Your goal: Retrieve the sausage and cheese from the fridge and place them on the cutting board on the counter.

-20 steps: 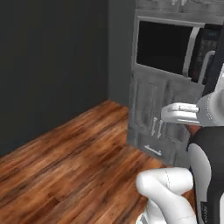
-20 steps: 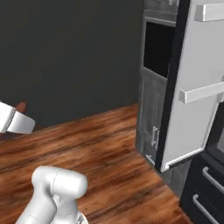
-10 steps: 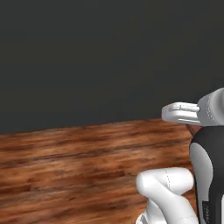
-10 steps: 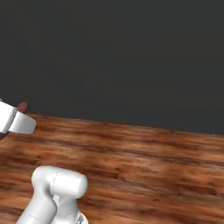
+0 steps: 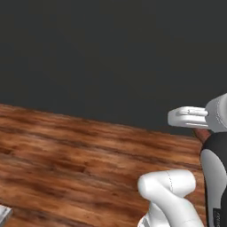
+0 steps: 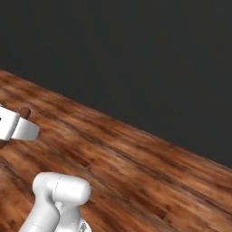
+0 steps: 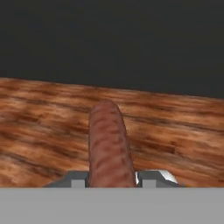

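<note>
Hand view: sausage point(image 7: 109, 146) over wooden floor point(image 7: 43, 131).

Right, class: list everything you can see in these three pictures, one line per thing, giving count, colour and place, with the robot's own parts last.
sausage: one, reddish-brown, held between the finger tips and pointing away from the hand camera; a dark tip of it also peeks beside the hand in the right base view.
floor: one, brown wood planks, across the lower part of all three views.
wall: one, dark grey, behind the floor.
pale object: one, grey-white corner at the lower left edge of the left base view; too little shows to name it.
gripper: one, closed on the sausage, at the bottom of the hand view.
arm: one, white.
</note>
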{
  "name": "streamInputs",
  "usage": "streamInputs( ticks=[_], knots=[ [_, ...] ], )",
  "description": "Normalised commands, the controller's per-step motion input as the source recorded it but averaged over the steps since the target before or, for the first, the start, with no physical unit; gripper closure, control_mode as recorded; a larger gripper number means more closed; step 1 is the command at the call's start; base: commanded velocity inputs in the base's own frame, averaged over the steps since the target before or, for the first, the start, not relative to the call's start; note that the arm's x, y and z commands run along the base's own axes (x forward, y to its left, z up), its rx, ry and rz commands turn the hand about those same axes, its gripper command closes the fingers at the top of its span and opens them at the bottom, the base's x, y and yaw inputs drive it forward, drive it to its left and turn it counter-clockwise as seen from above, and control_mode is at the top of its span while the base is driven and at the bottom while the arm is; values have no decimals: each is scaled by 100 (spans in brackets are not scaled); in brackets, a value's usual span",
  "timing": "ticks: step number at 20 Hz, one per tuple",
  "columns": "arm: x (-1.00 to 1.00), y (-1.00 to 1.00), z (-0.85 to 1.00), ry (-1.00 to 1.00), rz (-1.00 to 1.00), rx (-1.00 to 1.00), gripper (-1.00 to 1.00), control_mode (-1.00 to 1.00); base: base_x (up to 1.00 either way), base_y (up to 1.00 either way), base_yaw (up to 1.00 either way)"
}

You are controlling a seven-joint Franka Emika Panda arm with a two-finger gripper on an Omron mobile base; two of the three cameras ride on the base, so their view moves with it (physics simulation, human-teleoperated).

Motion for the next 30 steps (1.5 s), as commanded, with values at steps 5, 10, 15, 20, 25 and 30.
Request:
streamInputs(
  ticks=[5, 10, 15, 20, 25, 30],
  knots=[
    [0, 0, 0, 0, 0, 0, 100, 100, 100, -4, 80],
    [0, 0, 0, 0, 0, 0, 100, 100, 100, 0, 83],
    [0, 0, 0, 0, 0, 0, 100, 100, 100, 0, 65],
    [0, 0, 0, 0, 0, 0, 100, 100, 100, -54, 24],
    [0, 0, 0, 0, 0, 0, 100, 100, 100, -29, 18],
    [0, 0, 0, 0, 0, 0, 100, 100, 100, -23, 32]
  ],
)
